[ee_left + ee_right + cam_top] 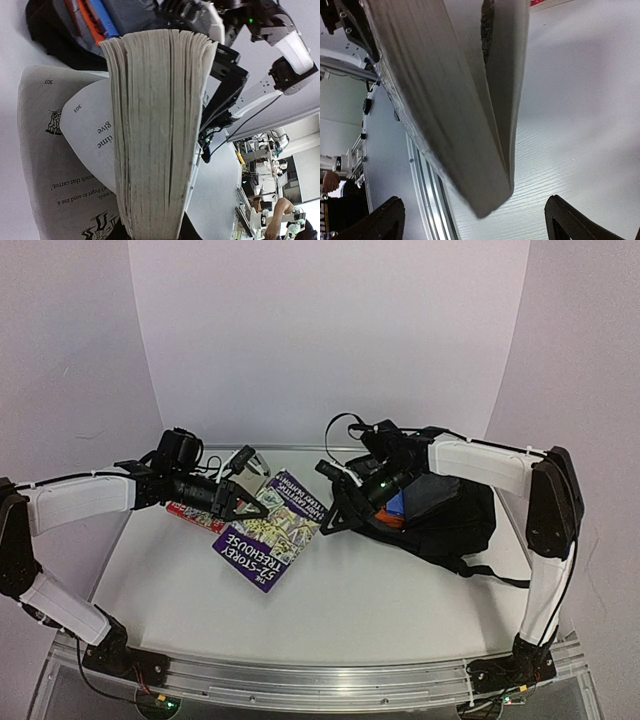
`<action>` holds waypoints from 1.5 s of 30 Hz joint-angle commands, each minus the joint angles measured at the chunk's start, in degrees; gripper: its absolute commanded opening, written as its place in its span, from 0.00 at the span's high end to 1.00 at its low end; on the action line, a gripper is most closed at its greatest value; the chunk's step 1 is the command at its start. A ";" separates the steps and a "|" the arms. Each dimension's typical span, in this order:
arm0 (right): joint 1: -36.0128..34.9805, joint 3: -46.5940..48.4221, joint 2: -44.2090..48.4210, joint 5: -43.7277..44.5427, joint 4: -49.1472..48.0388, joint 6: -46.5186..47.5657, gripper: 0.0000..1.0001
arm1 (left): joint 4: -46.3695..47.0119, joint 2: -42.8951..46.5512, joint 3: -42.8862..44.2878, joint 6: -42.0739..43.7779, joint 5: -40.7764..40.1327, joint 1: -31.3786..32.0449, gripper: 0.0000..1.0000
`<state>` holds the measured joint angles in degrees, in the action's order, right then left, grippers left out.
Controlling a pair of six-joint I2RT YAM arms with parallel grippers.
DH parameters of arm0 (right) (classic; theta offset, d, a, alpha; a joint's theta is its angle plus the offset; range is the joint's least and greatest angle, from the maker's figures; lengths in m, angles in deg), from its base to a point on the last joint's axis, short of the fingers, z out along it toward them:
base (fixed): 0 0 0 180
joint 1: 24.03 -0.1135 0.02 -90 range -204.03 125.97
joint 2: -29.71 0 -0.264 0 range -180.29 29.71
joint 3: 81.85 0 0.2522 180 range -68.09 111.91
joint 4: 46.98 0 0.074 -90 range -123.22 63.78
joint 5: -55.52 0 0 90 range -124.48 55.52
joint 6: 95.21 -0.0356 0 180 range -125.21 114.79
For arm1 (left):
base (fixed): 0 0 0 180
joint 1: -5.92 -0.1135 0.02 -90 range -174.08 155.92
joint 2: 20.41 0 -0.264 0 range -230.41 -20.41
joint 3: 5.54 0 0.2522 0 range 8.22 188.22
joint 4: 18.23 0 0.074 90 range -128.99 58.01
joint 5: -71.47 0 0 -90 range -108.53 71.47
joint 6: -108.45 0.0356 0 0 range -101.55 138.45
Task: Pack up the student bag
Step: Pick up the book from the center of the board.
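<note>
Left hand (243,505): clamped on the purple book (268,532), loose pages fanning out.
Right hand (328,502): wide open, just right of the book.
Bag (460,515): behind the right hand, on the worktop (400,610).

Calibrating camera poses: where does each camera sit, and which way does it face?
Top external: above and behind the bases, looking down at the white table, both arms visible.
Left wrist: faces the purple paperback book edge-on; right arm beyond.
Right wrist: faces table past that book, own open fingertips low.
Shared: all three show the book.
</note>
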<state>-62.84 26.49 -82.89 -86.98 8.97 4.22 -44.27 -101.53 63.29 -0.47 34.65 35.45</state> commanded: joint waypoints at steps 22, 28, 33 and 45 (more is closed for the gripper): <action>-2.83 4.56 2.11 -12.53 5.78 -0.91 1.00 | 1.05 2.07 5.36 0.61 -8.28 4.85 0.31; 2.03 8.13 1.94 -11.23 2.22 -7.91 1.00 | 15.23 8.37 -3.48 -15.71 -11.86 -6.02 0.14; 5.21 8.23 4.70 -6.97 -6.98 -16.64 1.00 | 20.85 9.94 -8.69 -20.70 -13.70 -7.20 0.10; 5.95 -0.08 8.61 -9.78 -33.63 -36.11 1.00 | 58.80 -1.24 -17.01 -39.62 -7.15 -5.27 0.09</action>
<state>-56.34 27.56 -78.36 -92.24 -9.51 -24.00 -1.89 -101.28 44.80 -34.31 25.26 28.69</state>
